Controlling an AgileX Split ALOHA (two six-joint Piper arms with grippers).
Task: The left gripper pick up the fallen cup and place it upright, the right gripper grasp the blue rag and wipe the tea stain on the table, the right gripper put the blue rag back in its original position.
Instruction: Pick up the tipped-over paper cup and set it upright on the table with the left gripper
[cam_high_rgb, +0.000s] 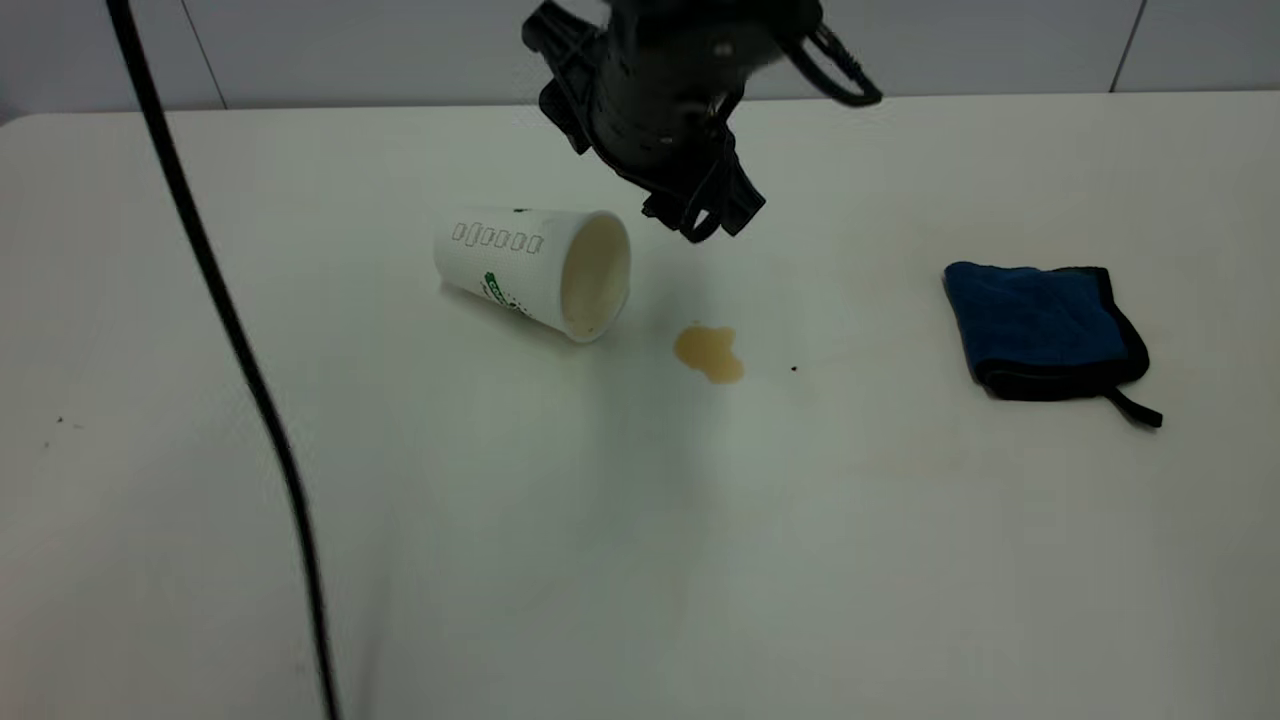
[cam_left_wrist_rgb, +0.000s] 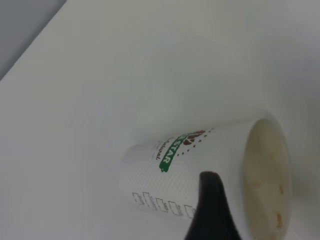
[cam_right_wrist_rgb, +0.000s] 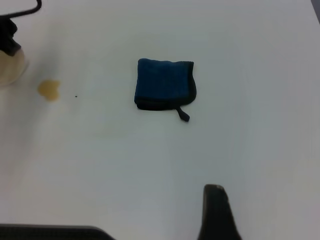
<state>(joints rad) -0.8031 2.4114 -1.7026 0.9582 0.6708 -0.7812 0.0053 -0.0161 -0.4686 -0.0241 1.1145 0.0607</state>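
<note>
The cup (cam_high_rgb: 535, 268) lies on its side on the table (cam_high_rgb: 640, 560), left of centre, with its cream mouth facing right. It shows in the lower middle of the left wrist view (cam_left_wrist_rgb: 200, 170). The tea stain (cam_high_rgb: 709, 352) is a light-brown blotch just right of the cup's mouth. My left gripper (cam_high_rgb: 705, 215) hangs in the air behind the stain, up and to the right of the cup's mouth, touching nothing. The blue rag (cam_high_rgb: 1040, 328) lies folded at the right, its strap pointing to the front right. Only a black part of my right gripper (cam_right_wrist_rgb: 216, 212) shows, well away from the rag (cam_right_wrist_rgb: 165, 84).
A black cable (cam_high_rgb: 230, 330) hangs across the left of the exterior view. A tiny dark speck (cam_high_rgb: 794, 368) sits right of the stain. The table's back edge meets a grey wall (cam_high_rgb: 350, 50).
</note>
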